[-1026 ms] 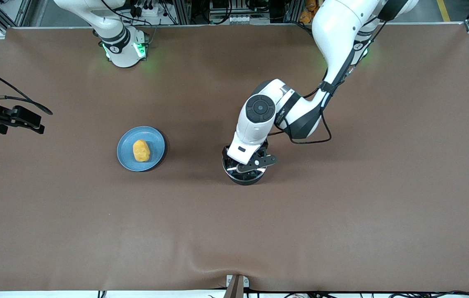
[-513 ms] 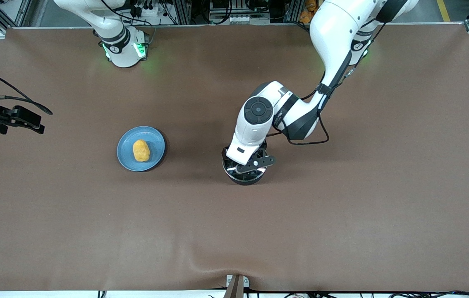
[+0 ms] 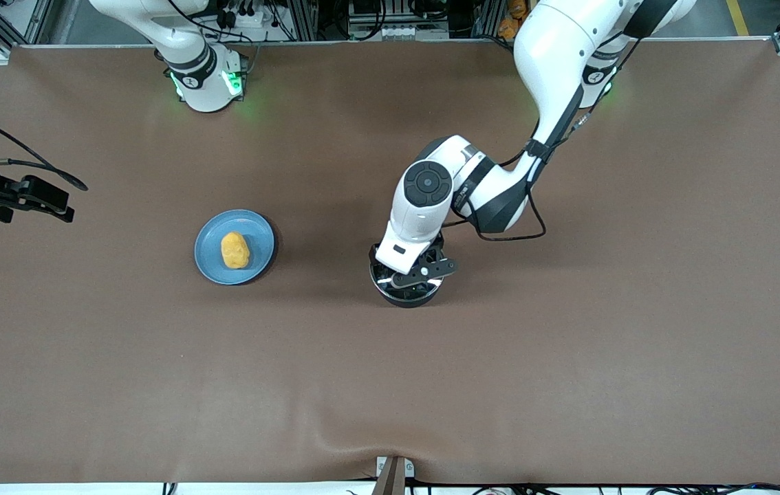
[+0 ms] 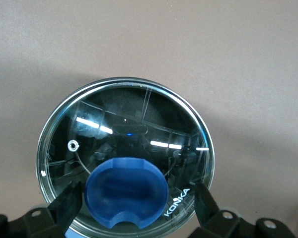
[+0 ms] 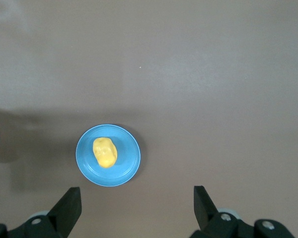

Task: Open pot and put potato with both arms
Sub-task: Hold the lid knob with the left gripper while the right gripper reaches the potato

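The black pot [image 3: 408,294] stands mid-table with its clear glass lid [image 4: 124,124] on. The pot's handle is hidden under the left arm. My left gripper [image 4: 136,196] is low over the lid, open, with one finger on each side of the blue knob [image 4: 126,191]; the fingers [image 4: 69,198] are not closed on it. The yellow-orange potato [image 3: 234,249] lies on the blue plate [image 3: 258,232], toward the right arm's end. In the right wrist view, my right gripper [image 5: 136,198] hangs open and empty high above the table, with the potato [image 5: 105,152] and plate [image 5: 128,159] far below.
The brown table cloth [image 3: 569,357] is bare apart from the plate and pot. The right arm's hand [image 3: 32,196] waits high at the right arm's end of the table.
The left arm's elbow has shifted very slightly toward the right arm's end; its gripper stays over the pot lid. The right arm, plate and potato have not moved.
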Motion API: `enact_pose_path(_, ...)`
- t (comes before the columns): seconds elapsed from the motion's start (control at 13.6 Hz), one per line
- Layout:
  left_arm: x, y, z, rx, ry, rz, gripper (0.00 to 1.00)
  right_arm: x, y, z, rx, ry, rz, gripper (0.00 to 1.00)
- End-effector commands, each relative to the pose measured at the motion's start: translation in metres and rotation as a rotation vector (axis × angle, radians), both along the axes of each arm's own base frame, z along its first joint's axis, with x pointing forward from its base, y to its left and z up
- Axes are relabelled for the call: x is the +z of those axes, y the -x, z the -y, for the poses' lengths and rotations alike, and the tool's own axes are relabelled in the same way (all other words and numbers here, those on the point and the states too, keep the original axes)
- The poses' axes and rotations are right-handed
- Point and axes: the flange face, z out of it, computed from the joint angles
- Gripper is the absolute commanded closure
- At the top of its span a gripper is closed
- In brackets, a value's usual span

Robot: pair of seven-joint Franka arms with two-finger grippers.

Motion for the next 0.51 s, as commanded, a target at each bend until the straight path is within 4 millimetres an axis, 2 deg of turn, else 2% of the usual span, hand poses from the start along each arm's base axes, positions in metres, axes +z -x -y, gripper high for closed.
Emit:
enact_pose_path(0.0, -0.001, -0.001, 0.002, 0.003, -0.023, 0.017, 0.06, -0.023, -0.005, -0.005, -0.005, -0.013, 0.006, 0.00)
enact_pose_path(0.15, -0.001, -0.002, 0.001, 0.005, -0.023, 0.017, 0.09, -0.050, -0.009, -0.014, -0.010, -0.039, 0.019, 0.00)
enact_pose_path(0.29, -0.002, -0.002, 0.000, 0.006, -0.026, 0.014, 0.10, -0.069, -0.011, -0.025, -0.044, -0.049, 0.018, 0.00)
enact_pose_path(0.44, -0.004, 0.000, 0.000, 0.004, -0.038, 0.002, 0.14, -0.109, -0.007, -0.045, -0.015, -0.049, 0.014, 0.00)
